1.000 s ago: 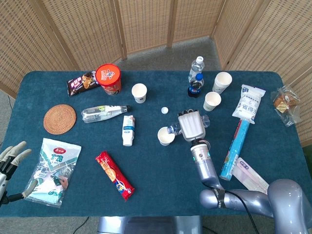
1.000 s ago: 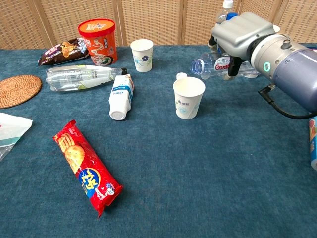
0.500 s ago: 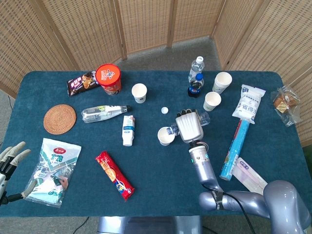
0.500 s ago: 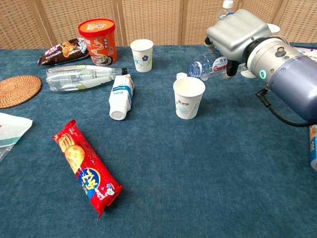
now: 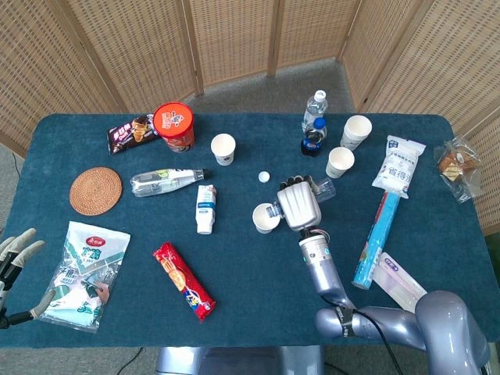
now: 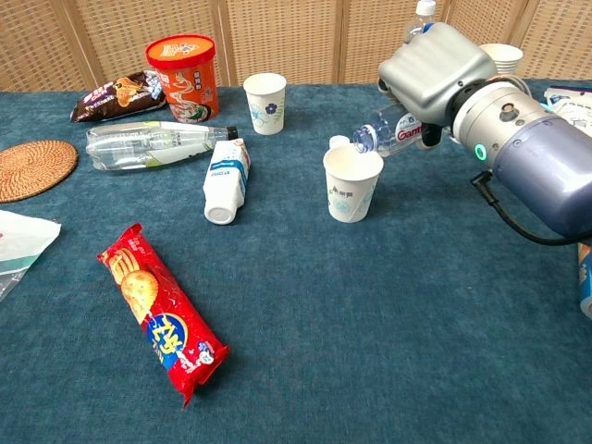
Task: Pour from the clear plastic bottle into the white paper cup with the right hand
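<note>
Right hand (image 6: 433,67) gripping the bottle (image 6: 393,130), fingers wrapped round it, neck tipped down just above the cup (image 6: 352,182) on the bench (image 6: 388,351); left hand (image 5: 16,254) idle, fingers spread, holding nothing.

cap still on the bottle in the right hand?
No. In the chest view the bottle held by the right hand has a bare, open neck tipped over the cup.

Five bottles (image 5: 168,181) (image 5: 205,208) (image 5: 315,109) (image 5: 312,142) (image 5: 273,208), one coaster (image 5: 95,191), one red tub (image 5: 174,126)
</note>
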Controlling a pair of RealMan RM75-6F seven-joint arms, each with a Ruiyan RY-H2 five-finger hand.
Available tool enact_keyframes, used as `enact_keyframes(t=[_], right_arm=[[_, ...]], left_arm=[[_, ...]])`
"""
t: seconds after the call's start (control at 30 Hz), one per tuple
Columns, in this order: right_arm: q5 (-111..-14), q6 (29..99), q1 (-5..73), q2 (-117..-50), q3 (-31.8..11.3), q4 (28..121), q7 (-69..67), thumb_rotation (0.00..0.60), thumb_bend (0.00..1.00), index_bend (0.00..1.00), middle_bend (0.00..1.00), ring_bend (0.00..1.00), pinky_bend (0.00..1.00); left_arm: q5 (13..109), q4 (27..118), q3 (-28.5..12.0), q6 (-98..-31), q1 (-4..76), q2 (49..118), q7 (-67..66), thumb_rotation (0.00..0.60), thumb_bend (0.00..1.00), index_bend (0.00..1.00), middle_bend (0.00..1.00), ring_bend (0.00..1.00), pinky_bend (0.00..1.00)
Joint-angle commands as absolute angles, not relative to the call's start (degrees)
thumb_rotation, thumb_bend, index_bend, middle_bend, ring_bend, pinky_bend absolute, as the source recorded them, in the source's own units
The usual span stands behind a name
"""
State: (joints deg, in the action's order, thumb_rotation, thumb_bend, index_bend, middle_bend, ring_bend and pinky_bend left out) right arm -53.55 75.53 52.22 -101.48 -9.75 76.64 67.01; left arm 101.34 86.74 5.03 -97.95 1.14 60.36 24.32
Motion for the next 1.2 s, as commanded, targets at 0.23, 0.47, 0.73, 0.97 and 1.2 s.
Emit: enact_keyframes(t=[0.23,0.47,0.73,0.97,1.2], right_arm=[[-54.4,75.3,51.5,-101.1,-10.2,76.1,67.7,0.600,0.22,0.53,0.61,0.48,0.57],[-55.2,75.2,51.1,-101.0,-10.5,76.1,68.3,0.600,0.21,0.53,0.61,0.48,0.57],[-56.2,75.3,50.9,-101.4,-10.8,76.1,69.2,0.600,0.21,0.53,0.61,0.49,0.57],[-57.3,75.3,50.9,-101.9,-10.7,75.8,70.5,0.600,0.21,0.53,0.61,0.49,0.57],[-57.7,75.4,50.6,-102.3,-10.9,75.9,71.2,0.600,0.21,0.53,0.61,0.49,0.57]], left_arm=[[101.3,86.5,4.9,-97.7,1.4,60.6,24.4,0.372,0.37,0.09,0.04,0.00,0.00],[101.3,86.6,4.8,-97.4,1.6,60.7,24.3,0.378,0.38,0.09,0.04,0.00,0.00],[101.2,86.5,4.8,-97.2,1.7,60.7,24.4,0.376,0.38,0.09,0.04,0.00,0.00],[101.0,86.2,4.9,-97.0,1.7,60.9,24.6,0.374,0.37,0.09,0.04,0.00,0.00],[100.9,86.0,4.9,-96.9,1.8,61.0,24.9,0.378,0.37,0.09,0.04,0.00,0.00]])
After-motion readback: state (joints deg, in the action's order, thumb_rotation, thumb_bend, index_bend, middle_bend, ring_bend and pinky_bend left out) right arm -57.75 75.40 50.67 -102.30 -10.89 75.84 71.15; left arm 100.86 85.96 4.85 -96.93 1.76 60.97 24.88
